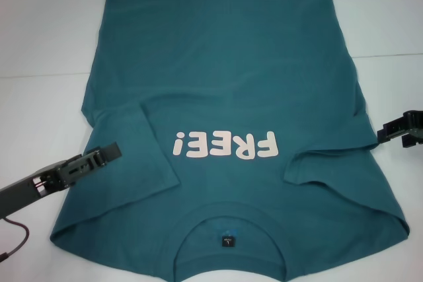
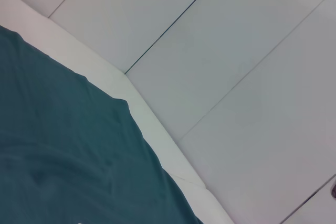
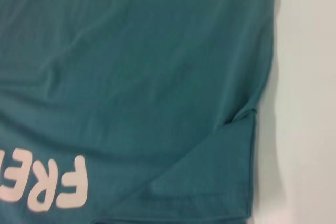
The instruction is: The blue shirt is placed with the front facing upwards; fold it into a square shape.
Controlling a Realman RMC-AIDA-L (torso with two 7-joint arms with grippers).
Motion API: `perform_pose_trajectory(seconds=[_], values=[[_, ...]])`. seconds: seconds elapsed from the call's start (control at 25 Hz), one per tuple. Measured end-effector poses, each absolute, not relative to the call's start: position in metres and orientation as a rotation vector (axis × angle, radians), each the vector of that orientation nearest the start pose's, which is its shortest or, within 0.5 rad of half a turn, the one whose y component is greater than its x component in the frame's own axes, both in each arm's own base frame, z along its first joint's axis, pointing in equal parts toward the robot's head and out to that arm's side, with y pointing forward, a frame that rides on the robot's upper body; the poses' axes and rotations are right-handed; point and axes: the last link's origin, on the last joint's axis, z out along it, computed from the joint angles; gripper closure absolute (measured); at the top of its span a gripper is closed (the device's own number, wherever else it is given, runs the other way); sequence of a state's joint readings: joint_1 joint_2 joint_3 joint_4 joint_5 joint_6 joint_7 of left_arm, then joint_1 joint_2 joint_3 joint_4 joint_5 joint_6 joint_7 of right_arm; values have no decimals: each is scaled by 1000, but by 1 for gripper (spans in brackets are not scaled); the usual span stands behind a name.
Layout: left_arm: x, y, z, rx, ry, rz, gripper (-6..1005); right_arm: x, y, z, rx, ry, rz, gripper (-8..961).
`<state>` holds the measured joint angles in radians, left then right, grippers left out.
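While the blue shirt (image 1: 225, 90) is lying front-up with both sleeves folded inward, my left gripper (image 1: 109, 153) is hovering over its left sleeve. My right gripper (image 1: 390, 130) is hanging beside the right edge. I cannot tell how far either is open.

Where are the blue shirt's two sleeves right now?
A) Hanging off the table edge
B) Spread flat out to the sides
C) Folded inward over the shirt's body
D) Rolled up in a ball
C: in the head view both sleeves of the blue shirt lie folded in over the body, flanking the FREE! lettering.

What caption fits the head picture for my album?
Blue shirt lies front-up, sleeves folded in, left gripper over it, right gripper beside.
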<state>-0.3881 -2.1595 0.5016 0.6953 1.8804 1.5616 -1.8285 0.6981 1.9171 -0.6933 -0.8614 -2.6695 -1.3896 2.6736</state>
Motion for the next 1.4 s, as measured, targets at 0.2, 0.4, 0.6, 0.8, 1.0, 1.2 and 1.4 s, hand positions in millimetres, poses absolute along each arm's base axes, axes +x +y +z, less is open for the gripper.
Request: perform_pose_trajectory(seconds=[0.2, 0.4, 0.6, 0.8, 1.0, 1.2, 1.4], values=[[-294, 301, 12, -2216, -1392, -1105, 234, 307, 402, 87, -1911, 1732, -9, 360], [-296, 301, 10, -2205, -1402, -1101, 234, 310, 405, 82, -1891, 1727, 4, 366], [-295, 303, 10, -2207, -1399, -1100, 234, 311, 407, 79, -1879, 1732, 18, 372], [-295, 303, 10, -2207, -1398, -1100, 234, 313, 409, 74, -1864, 1736, 37, 378], [-295, 303, 10, -2206, -1399, -1100, 233, 313, 411, 65, -1858, 1738, 41, 384], [-295, 303, 10, -2206, -1400, -1100, 233, 312, 414, 59, -1856, 1731, 51, 390], [-296, 302, 10, -2203, -1402, -1098, 233, 310, 417, 57, -1841, 1730, 66, 396]])
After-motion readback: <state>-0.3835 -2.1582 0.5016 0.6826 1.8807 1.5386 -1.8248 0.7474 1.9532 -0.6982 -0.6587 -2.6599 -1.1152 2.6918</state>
